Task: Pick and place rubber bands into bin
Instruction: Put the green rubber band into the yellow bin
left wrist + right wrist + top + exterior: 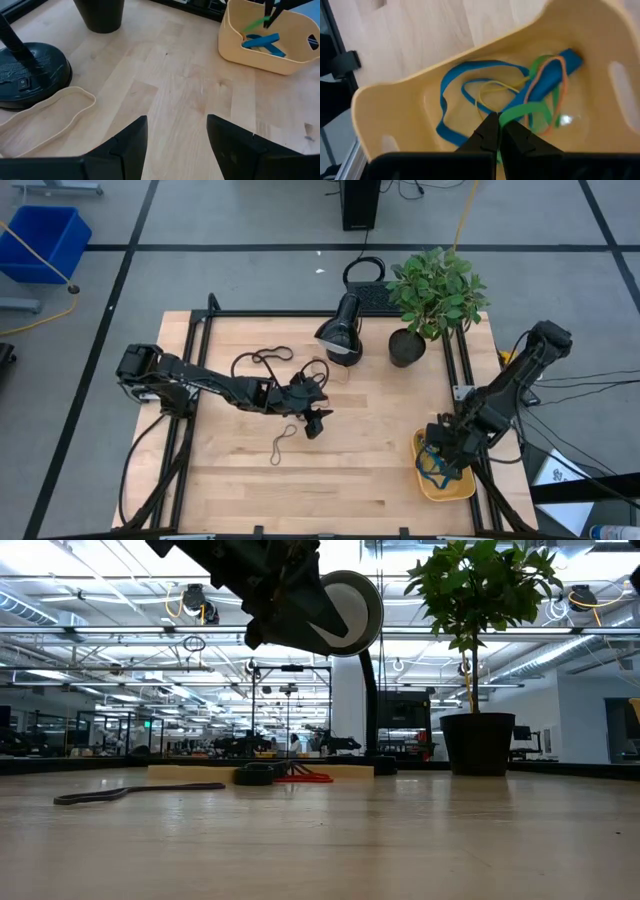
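Observation:
The yellow bin (463, 489) stands at the table's right near corner, with blue (451, 98), thin yellow and orange rubber bands in it. My right gripper (441, 454) hangs over it, shut on a green rubber band (530, 111). My left gripper (316, 421) is open above the bare middle of the table, its fingers (131, 142) apart with nothing between them. More rubber bands lie flat on the wood: a black loop (262, 361), a dark one (282, 443) and a tan one (50, 114) beside the lamp base. My right gripper pinches the green rubber band at one stretch of its loop (512, 117), between the two fingertips. The fingers come from above and point steeply down into the bin. The rest of the band hangs slack below them among the bands on the bin's floor.
A black desk lamp (340, 332) and a potted plant (432, 298) stand at the table's far side, the lamp base (31, 75) close to my left gripper. Black frame rails run along the table's edges. Open wood lies between the left gripper and the bin (265, 47).

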Controlling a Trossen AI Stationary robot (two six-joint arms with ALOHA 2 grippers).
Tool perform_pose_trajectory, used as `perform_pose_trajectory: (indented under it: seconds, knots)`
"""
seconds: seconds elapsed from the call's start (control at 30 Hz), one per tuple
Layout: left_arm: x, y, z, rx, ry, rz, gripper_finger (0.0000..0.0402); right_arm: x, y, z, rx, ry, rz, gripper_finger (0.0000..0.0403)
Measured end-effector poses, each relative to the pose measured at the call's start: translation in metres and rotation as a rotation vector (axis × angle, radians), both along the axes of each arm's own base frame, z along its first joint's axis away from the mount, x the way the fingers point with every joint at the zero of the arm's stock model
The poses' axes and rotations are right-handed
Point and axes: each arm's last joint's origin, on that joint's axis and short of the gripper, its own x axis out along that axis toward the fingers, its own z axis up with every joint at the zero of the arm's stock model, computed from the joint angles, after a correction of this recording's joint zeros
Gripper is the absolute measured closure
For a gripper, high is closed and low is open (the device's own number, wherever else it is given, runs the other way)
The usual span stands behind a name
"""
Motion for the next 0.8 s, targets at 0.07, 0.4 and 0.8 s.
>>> perform_pose_trajectory:
  seconds: [0.07, 0.4, 0.8]
  knots:
    - [0.000, 0.000, 0.000, 0.000, 0.000, 0.000, 0.0190, 0.000, 0.000, -0.009, 0.007, -0.009, 0.003, 0.0403]
    - [0.000, 0.000, 0.000, -0.001, -0.001, 0.000, 0.0190, -0.010, -0.011, -0.044, -0.041, 0.055, -0.034, 0.0403]
    - [0.000, 0.000, 0.000, -0.003, -0.001, 0.001, 0.0190, -0.009, -0.010, -0.048, -0.011, 0.048, -0.068, 0.0388]
